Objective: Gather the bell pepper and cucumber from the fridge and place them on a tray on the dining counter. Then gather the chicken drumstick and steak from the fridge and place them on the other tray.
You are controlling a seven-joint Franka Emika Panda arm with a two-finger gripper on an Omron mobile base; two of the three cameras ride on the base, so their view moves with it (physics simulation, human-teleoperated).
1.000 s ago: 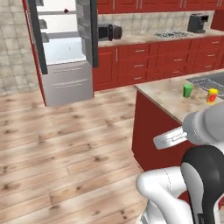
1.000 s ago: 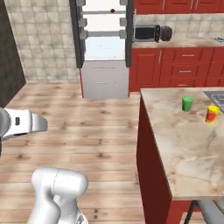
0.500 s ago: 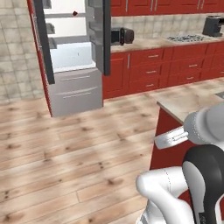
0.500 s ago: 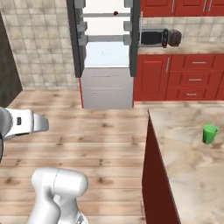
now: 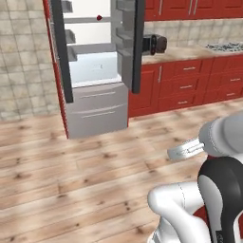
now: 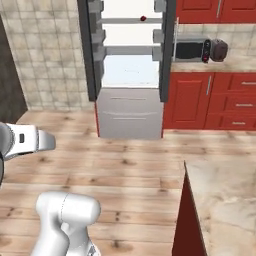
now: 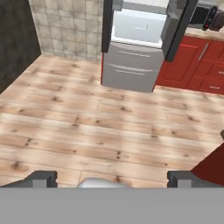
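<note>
I am facing a kitchen with a pale wooden floor (image 7: pixel 87 127) stretching out ahead of me. My end effector (image 7: pixel 111 177) sits at the bottom of the hand view, its two dark fingertips (image 7: pixel 41 178) spread wide apart with nothing between them, hanging above the floorboards.

The fridge (image 6: pixel 130 70) stands at the top centre of the right base view and in the upper left of the left base view. Both of its grey doors are swung open, showing a white inside with glass shelves and grey bins on the door panels. Below the open part are two closed grey drawer fronts. A small red roundish thing, the bell pepper (image 6: pixel 143 18), sits on an upper shelf near the top of the frame; it also shows in the left base view at upper centre (image 5: pixel 99 18). It is too small to make out in detail.

To the right of the fridge run red cabinets (image 6: pixel 220 100) with a dark microwave (image 6: pixel 190 50) on top. A corner of the beige marbled tabletop (image 6: pixel 225 200) on its red base fills the lower right of the right base view. Tiled wall (image 6: pixel 50 50) lies left of the fridge.
</note>
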